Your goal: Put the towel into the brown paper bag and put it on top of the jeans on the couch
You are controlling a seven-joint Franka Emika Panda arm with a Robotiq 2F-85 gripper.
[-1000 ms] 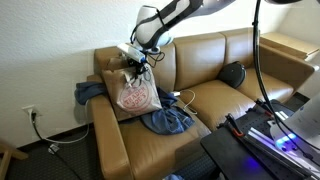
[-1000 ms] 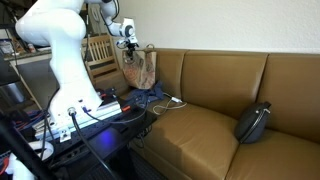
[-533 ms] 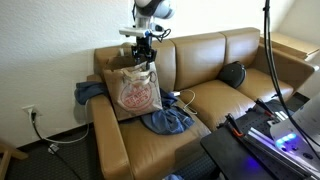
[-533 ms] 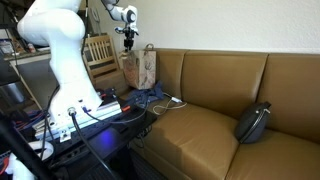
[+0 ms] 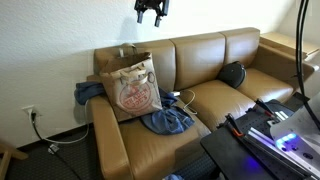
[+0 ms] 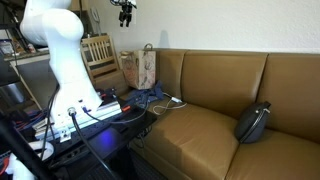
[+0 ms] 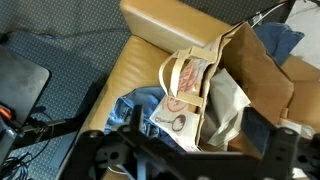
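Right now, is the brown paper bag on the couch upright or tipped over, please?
Upright: the brown paper bag stands on the couch with its handles on top.

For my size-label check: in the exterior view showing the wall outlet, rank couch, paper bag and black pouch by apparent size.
1. couch, by far the largest
2. brown paper bag
3. black pouch, clearly smallest

Below me the brown paper bag (image 7: pixel 262 78) stands upright and open-topped on the tan couch (image 5: pixel 215 95), pale towel (image 7: pixel 228 100) inside, crumpled blue jeans (image 5: pixel 168 120) spilling out beside it.
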